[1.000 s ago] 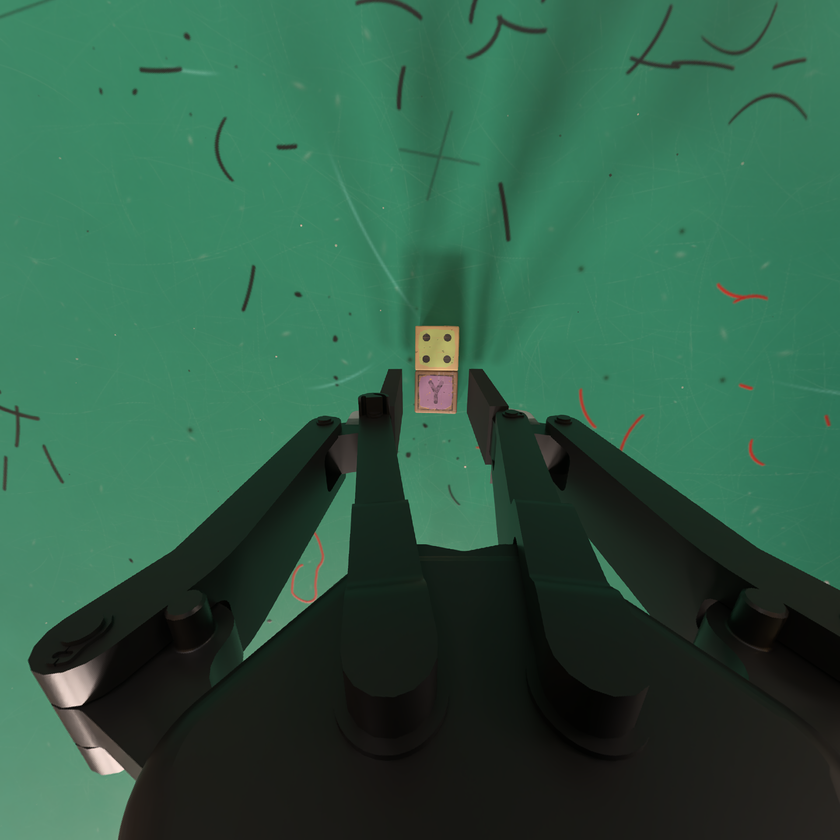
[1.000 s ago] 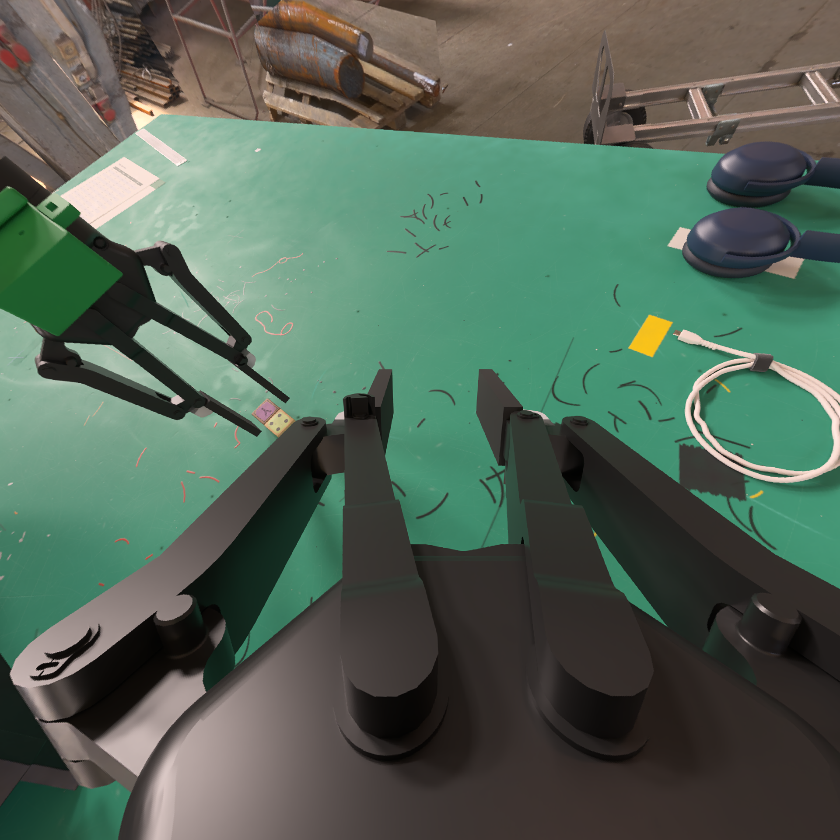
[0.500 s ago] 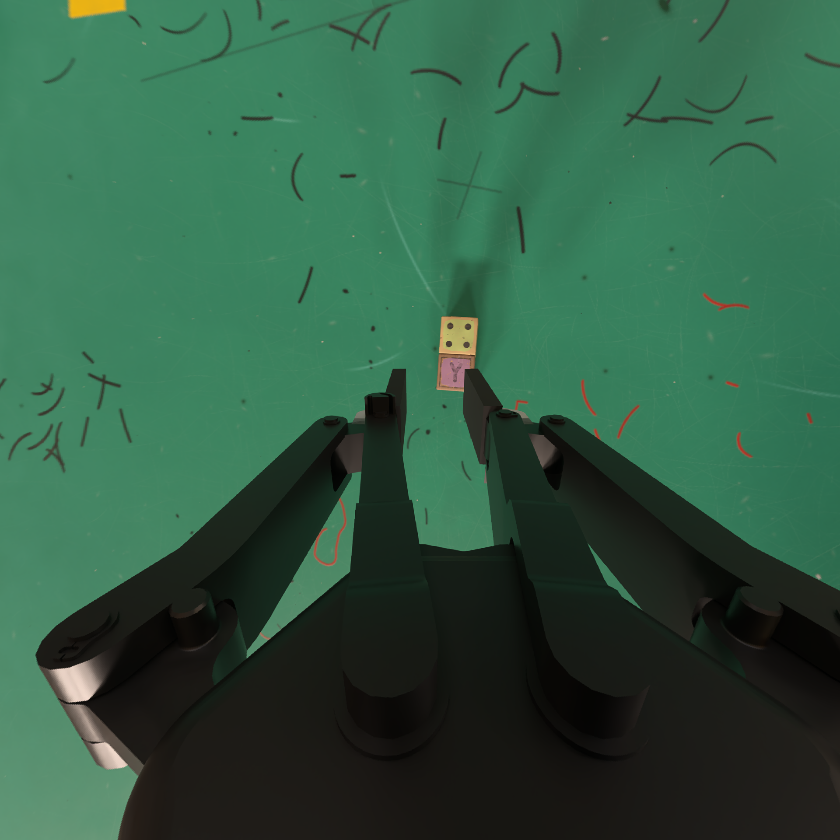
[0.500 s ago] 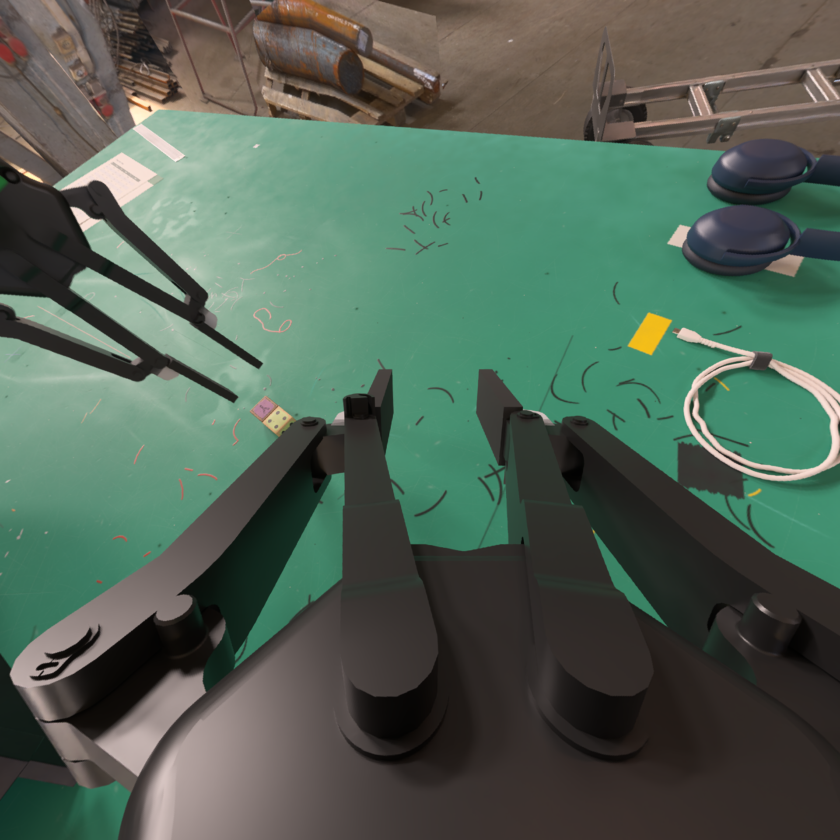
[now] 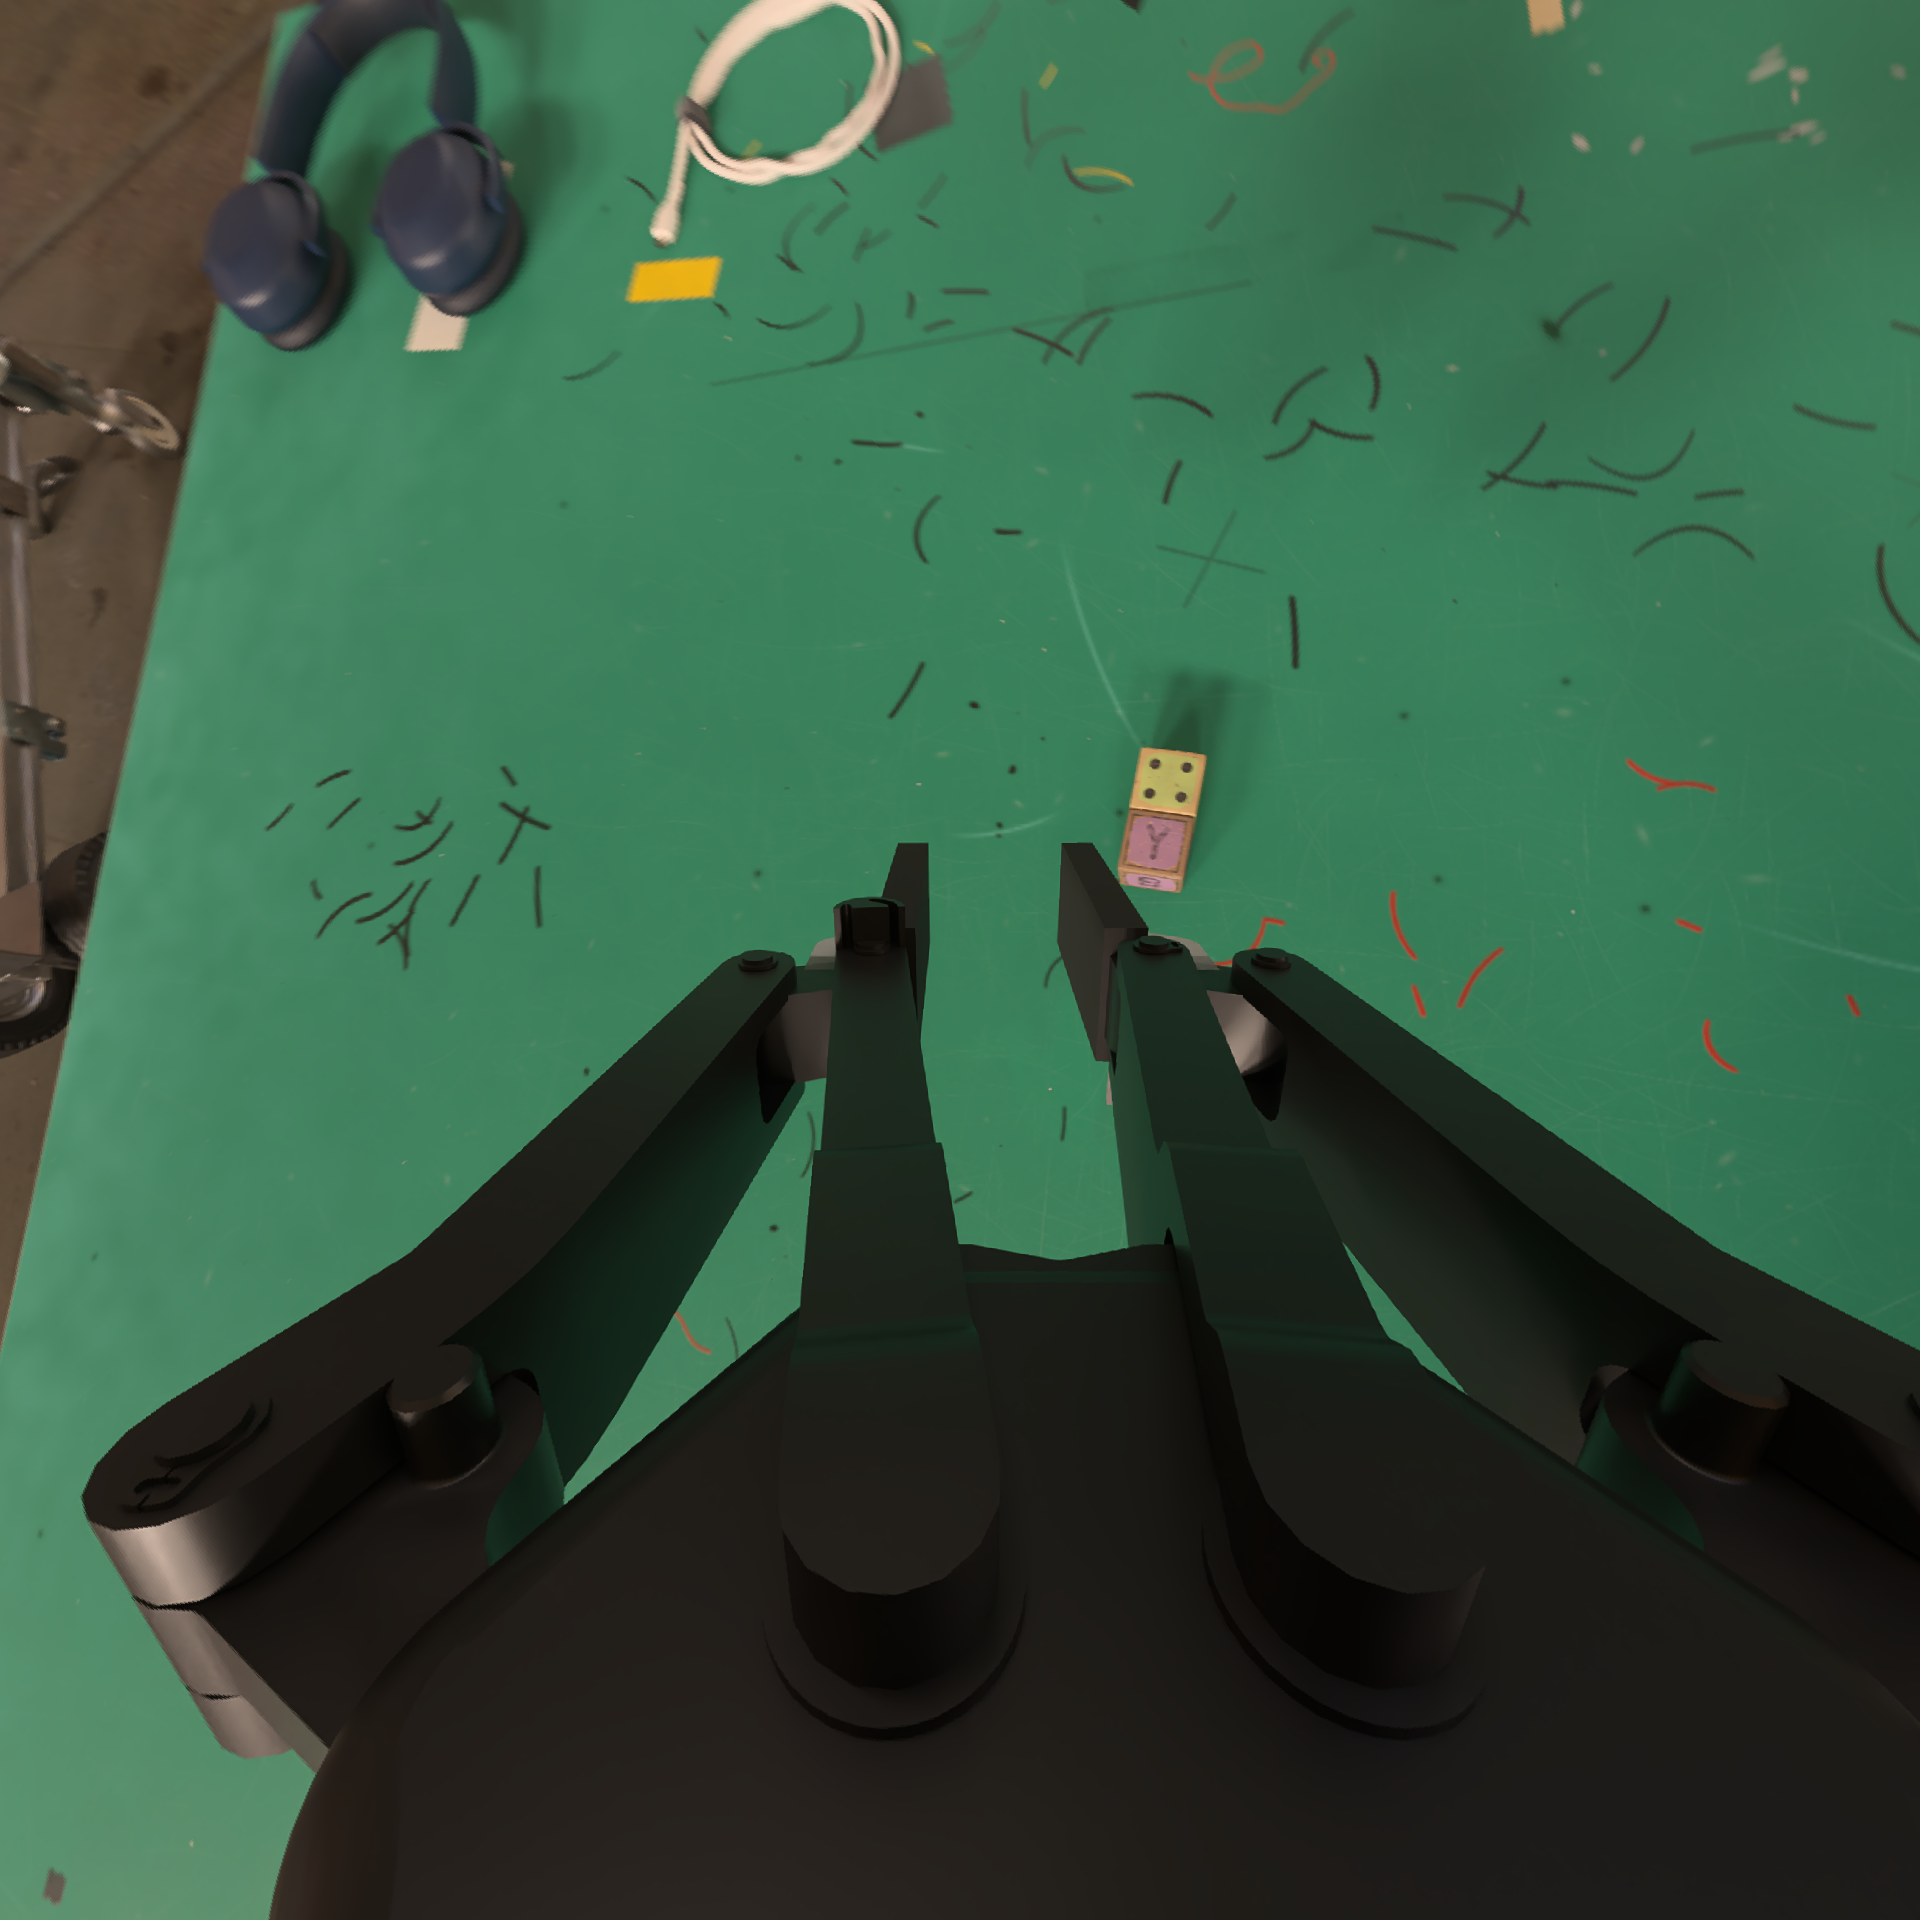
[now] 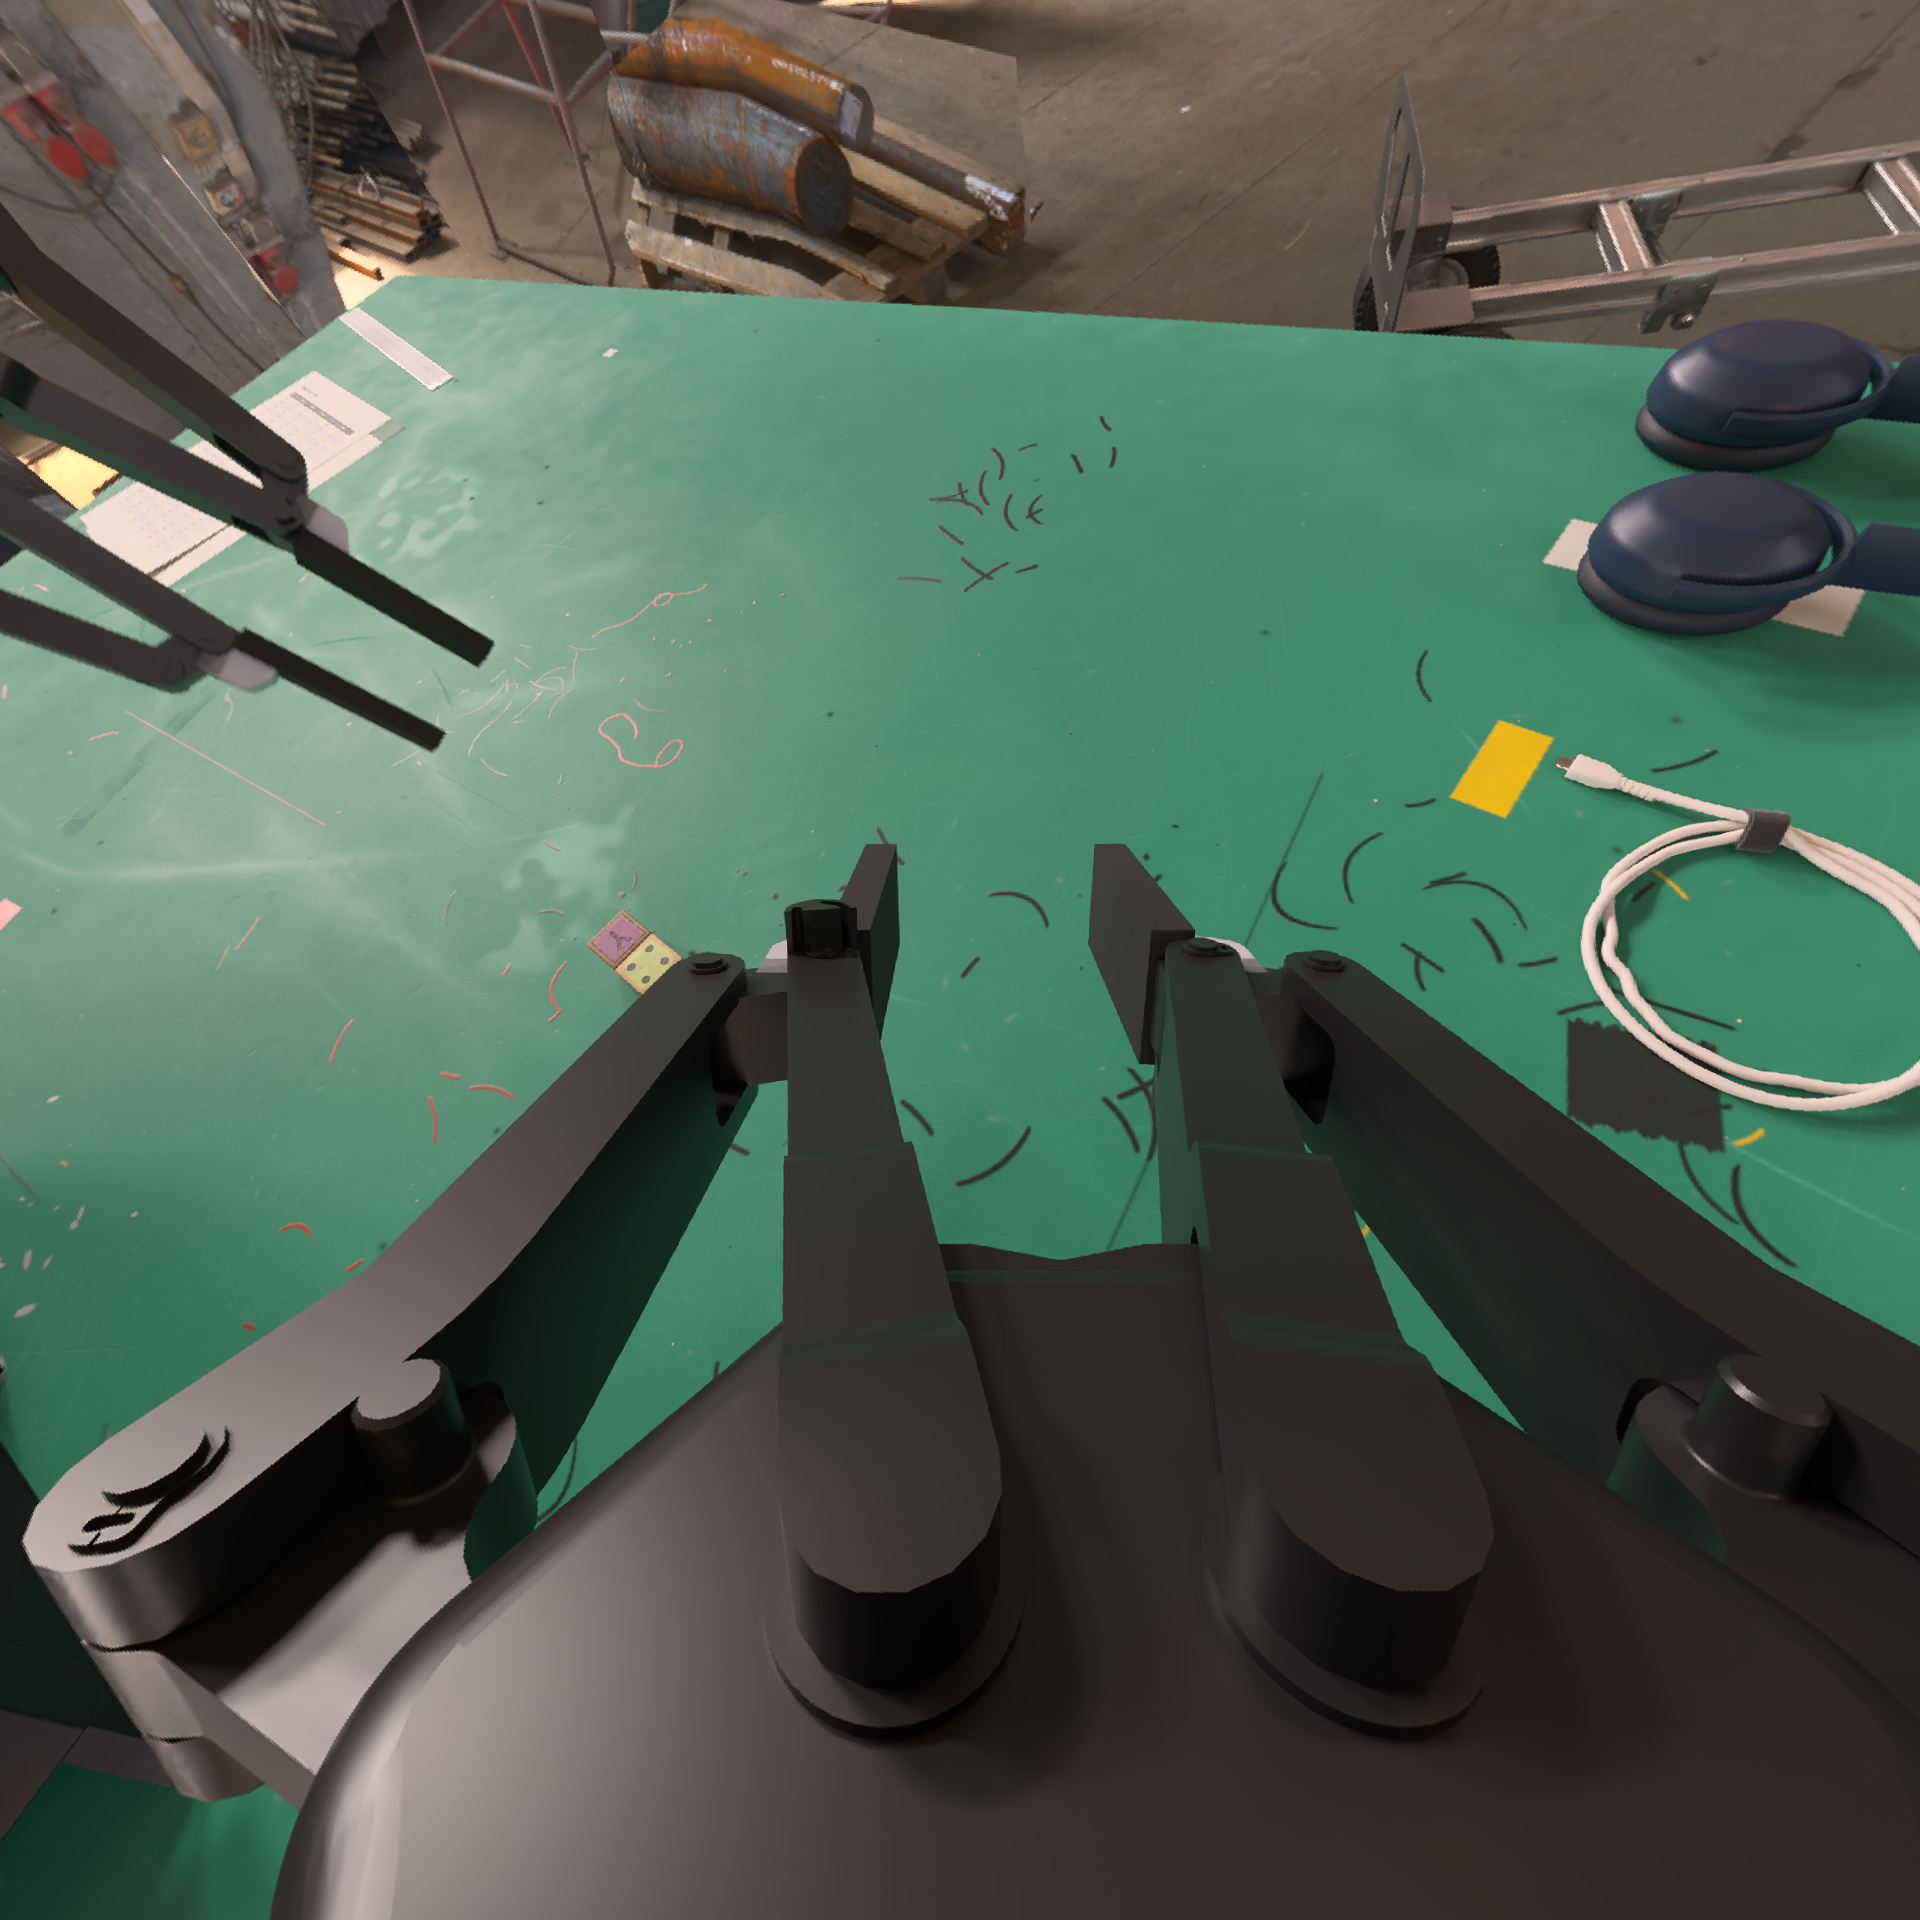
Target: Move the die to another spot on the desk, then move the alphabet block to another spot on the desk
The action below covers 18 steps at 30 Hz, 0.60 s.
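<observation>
A yellow die [image 5: 1168, 779] with black dots lies on the green desk, touching a pink-faced alphabet block [image 5: 1154, 846] on its near side. My left gripper [image 5: 992, 868] is open and empty, raised above the desk, just left of the block. In the right wrist view the die [image 6: 647, 961] and the block [image 6: 618, 936] lie side by side at the left, partly behind my right gripper's linkage. My right gripper [image 6: 992, 883] is open and empty above the desk. The left gripper [image 6: 457, 691] also shows there, high at the left.
Blue headphones [image 5: 353, 208] and a coiled white cable [image 5: 800, 114] lie at the far left corner, with a yellow tape patch [image 5: 673, 278] near them. In the right wrist view they are at the right: headphones [image 6: 1725, 561], cable [image 6: 1756, 956]. Papers [image 6: 312, 416] lie at the far left. The desk edge [image 5: 156, 623] runs along the left.
My left gripper has risen and pulled back from the die and block, which stay put on the desk. The right gripper has not moved.
</observation>
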Motion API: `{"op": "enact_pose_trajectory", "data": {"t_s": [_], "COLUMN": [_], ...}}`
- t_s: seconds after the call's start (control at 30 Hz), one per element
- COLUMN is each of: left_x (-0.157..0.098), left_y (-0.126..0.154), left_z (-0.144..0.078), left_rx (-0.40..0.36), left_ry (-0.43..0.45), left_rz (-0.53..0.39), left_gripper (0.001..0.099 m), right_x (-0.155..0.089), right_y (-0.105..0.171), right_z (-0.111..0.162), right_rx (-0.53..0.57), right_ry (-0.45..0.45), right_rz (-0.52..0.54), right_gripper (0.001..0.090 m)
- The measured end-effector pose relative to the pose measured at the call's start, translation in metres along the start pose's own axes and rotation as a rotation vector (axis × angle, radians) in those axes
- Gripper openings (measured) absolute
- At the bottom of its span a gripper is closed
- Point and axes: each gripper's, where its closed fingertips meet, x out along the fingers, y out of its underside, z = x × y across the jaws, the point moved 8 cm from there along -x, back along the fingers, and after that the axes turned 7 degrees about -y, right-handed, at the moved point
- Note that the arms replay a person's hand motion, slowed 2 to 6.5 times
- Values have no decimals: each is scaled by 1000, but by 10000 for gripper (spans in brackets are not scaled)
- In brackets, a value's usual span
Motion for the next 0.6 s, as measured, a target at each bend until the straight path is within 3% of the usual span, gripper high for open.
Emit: {"op": "enact_pose_trajectory", "data": {"t_s": [0.37, 0.6], "left_x": [-58, -92], "left_y": [33, 64], "left_z": [54, 83], "left_rx": [-208, -317], "left_ry": [-119, -201], "left_rz": [-139, -170], "left_gripper": [335, 317], "right_x": [-1, -2], "right_y": [-2, -2], "right_z": [2, 2], "right_rx": [-1, -6], "right_ry": [-20, -19], "right_rz": [-16, -19], "right_gripper": [499, 499]}}
